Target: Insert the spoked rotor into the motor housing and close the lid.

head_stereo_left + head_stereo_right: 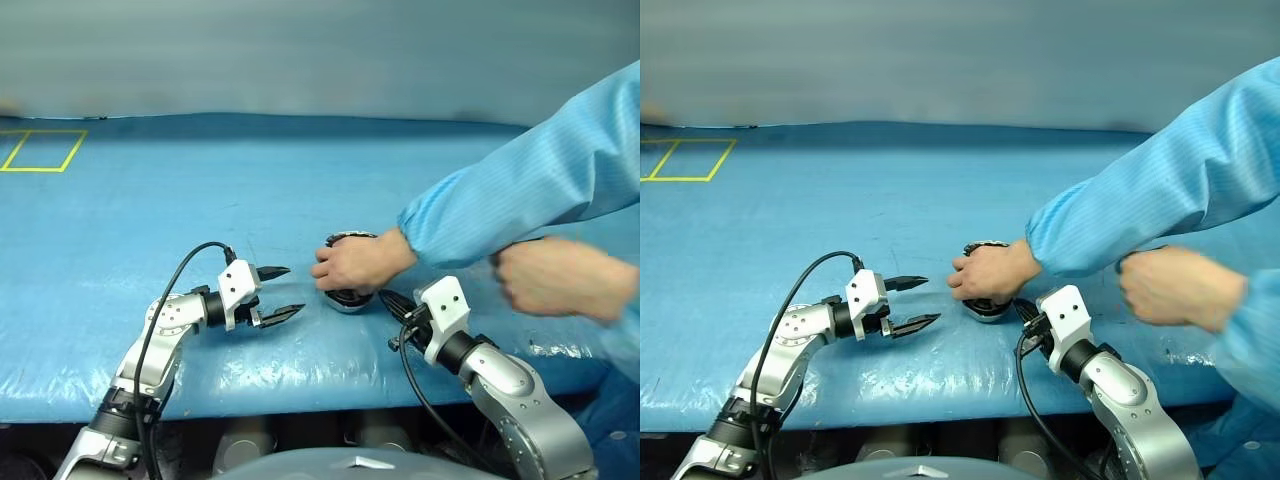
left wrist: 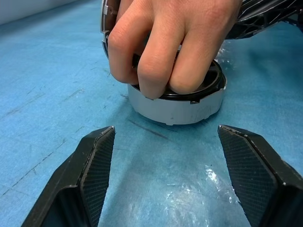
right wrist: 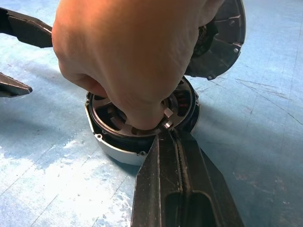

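- Lower left of the head view: the left gripper (image 1: 277, 293) rests with fingers spread, grasping nothing, aimed at the housing.
- Centre: a person's hand (image 1: 350, 262) presses on the spoked rotor (image 3: 124, 124), which sits in the motor housing (image 2: 176, 108) on the blue surface (image 1: 150, 220); the lid (image 3: 222, 42) leans just behind.
- Right of centre: the right gripper (image 1: 392, 303), fingers clenched on nothing, is at the housing's rim.
- Insertion looks under way; next likely the lid, once the hand clears.
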Tool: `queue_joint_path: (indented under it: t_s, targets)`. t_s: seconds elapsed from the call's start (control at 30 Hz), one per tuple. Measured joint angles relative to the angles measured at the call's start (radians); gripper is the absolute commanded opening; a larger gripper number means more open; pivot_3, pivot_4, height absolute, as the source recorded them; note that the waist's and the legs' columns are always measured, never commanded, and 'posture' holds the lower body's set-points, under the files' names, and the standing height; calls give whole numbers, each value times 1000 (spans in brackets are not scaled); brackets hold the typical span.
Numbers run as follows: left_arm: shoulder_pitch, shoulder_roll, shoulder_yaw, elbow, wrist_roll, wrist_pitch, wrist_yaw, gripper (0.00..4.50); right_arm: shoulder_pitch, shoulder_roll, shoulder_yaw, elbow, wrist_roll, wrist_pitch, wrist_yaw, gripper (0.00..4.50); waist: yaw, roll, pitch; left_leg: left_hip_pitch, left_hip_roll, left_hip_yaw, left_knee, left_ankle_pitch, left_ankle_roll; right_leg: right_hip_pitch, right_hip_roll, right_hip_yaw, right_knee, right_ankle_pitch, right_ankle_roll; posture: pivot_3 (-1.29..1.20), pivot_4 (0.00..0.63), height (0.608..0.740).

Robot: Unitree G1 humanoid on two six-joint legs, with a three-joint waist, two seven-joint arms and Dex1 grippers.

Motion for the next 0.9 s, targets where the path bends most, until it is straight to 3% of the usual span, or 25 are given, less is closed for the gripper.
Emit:
queue_joint_path:
  t_s: [0.9]
  targets:
    - [0, -2, -8, 19, 26, -3, 18, 3693, -29, 0, 3, 7, -16, 16, 2, 0, 0, 0, 0, 0, 0, 0, 0, 0, 0, 0, 0, 0, 0, 0, 0, 0, 150, 740]
